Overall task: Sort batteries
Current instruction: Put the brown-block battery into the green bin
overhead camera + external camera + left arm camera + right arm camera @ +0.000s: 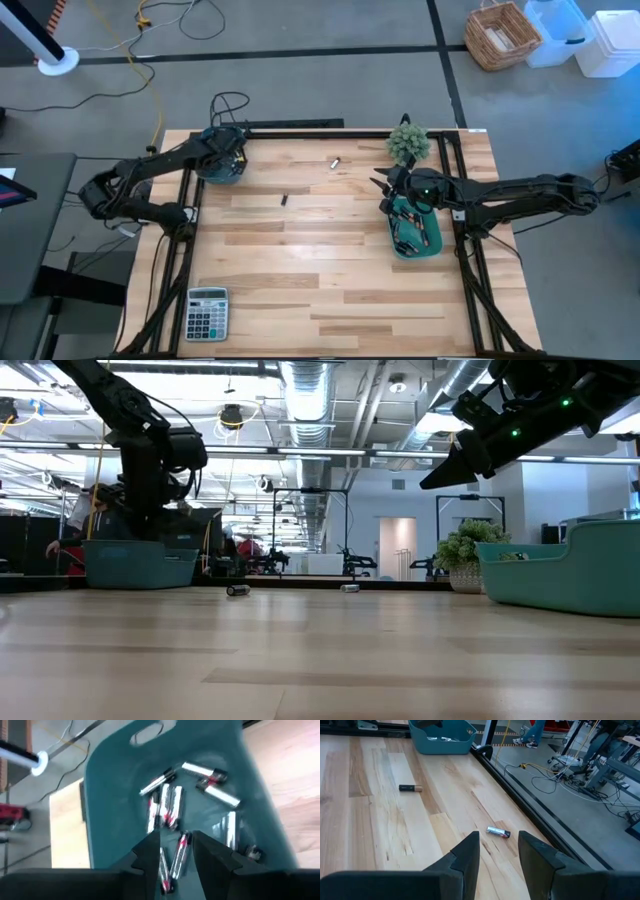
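Meanwhile, the left gripper (175,851) hangs part-open over the teal bin's (260,815) batteries (165,807), holding nothing.

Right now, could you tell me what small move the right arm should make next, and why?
Probably ease the right gripper forward and down onto the silver battery lying loose on the table just ahead of its open fingers. The left gripper hangs over its teal bin, busy there, and a dark battery lies farther off.

two matte black jointed arms, black cables looped along the links, green indicator lights glowing on the right arm's wrist, chunky angular dark fingers (467,862)
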`<state>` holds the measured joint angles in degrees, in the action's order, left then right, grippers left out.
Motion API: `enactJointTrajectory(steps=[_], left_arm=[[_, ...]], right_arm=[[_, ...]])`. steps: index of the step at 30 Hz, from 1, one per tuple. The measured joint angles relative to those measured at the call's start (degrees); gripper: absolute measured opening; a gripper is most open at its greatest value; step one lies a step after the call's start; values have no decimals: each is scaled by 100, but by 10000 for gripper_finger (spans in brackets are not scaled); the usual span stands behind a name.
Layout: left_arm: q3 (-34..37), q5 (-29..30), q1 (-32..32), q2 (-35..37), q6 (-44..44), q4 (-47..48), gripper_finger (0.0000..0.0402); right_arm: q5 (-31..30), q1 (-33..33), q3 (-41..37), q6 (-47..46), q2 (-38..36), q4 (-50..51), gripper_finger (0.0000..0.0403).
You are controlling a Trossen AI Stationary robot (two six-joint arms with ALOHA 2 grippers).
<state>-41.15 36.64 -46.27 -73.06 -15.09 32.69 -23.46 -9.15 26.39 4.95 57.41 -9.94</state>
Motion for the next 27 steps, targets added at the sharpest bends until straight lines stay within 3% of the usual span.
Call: enactJointTrajectory(steps=[3,10,14,21,27], left_arm=[[0,-292,161,0,246,-425,111],[-2,-2241,669,-5,932,-2204,112],[-2,-2784,849,-27,978,-2921,112],[-6,-3058,1338,-517,923,-3468,112],[0,-2946,1784,-826,848,-4068,112]], right_arm=[[0,0,0,0,0,0,148],[0,0,0,0,0,0,148],[0,0,0,0,0,0,148],[129,-4,0,-65,54,-148,148],[417,-122,485,9,964,-268,148]])
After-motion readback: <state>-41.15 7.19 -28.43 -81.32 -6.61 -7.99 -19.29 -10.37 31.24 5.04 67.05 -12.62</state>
